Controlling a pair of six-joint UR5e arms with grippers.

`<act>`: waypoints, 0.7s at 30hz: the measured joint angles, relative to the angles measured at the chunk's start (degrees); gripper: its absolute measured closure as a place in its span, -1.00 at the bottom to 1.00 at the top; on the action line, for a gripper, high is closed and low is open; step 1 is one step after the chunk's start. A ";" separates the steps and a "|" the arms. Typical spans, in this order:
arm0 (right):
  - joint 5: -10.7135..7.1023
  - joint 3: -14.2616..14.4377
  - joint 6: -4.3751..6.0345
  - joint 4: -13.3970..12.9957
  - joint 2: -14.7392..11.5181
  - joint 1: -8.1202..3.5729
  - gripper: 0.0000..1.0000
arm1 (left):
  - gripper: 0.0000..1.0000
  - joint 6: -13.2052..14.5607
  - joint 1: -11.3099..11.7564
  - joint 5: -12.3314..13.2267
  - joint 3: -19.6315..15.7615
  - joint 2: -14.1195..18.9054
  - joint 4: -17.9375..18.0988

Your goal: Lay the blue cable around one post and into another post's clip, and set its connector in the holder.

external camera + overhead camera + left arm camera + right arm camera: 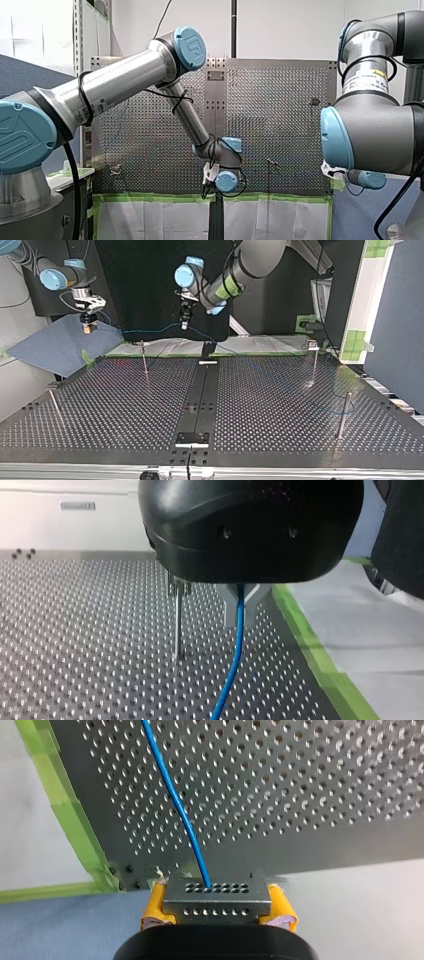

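1. The perforated bench (125,405) has a thin post (178,625) standing just beside my left fingers (229,605).
2. The blue cable (175,805) hangs between both sets of fingers.
3. My left fingers are pinched narrow on the blue cable.
4. My yellow-padded right fingers (156,902) clamp the grey connector (217,895).

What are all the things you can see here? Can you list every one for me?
blue cable: one, blue, strung between both grippers, then trailing over the table.
connector: one, grey, at the cable's end.
posts: four, metal, upright on the table in the top view.
table: one, grey, perforated, with a black strip down its middle.
green tape: green, along the table's edge.
sheet: one, blue-grey, beside the table at the top view's left.
my left gripper: black, shut on the cable.
my right gripper: yellow pads, shut on the connector.
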 joint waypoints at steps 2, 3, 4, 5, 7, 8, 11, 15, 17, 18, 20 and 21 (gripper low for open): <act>1.05 0.00 0.03 -0.05 0.00 0.03 1.00 | 0.96 0.38 -0.15 0.57 0.00 0.00 0.04; 1.41 0.00 0.05 -0.07 0.01 0.06 1.00 | 0.96 0.66 -0.25 0.95 0.01 0.00 0.08; 1.70 0.00 0.08 -0.12 0.01 0.10 1.00 | 0.96 0.90 -0.32 1.26 0.01 0.00 0.13; 1.97 0.00 0.16 -0.23 0.02 0.16 1.00 | 0.96 1.12 -0.40 1.62 0.01 0.00 0.19; 2.18 0.00 0.47 -0.49 0.02 0.25 1.00 | 0.96 1.50 -0.52 2.49 0.02 0.00 0.44; 2.24 0.00 0.77 -0.76 0.02 0.32 1.00 | 0.96 1.59 -0.54 2.80 0.02 -0.01 0.52; 2.26 0.00 1.40 -1.34 0.03 0.46 1.00 | 0.96 1.73 -0.55 3.62 0.04 -0.02 0.75; 2.16 0.00 1.97 -2.03 0.04 0.73 1.00 | 0.96 1.77 -0.49 4.85 0.08 -0.05 1.22; 2.14 0.00 2.43 -2.35 0.04 0.82 1.00 | 0.96 1.72 -0.40 5.20 0.07 -0.07 1.51; 2.14 0.00 2.64 -2.46 0.04 0.84 1.00 | 0.96 1.68 -0.32 5.36 0.08 -0.07 1.69; 2.13 0.00 3.17 -2.76 0.04 0.88 1.00 | 0.96 1.57 -0.20 5.48 0.14 -0.07 1.90; 2.12 -0.01 3.38 -2.89 0.04 0.89 1.00 | 0.96 1.51 -0.13 5.53 0.20 -0.07 1.96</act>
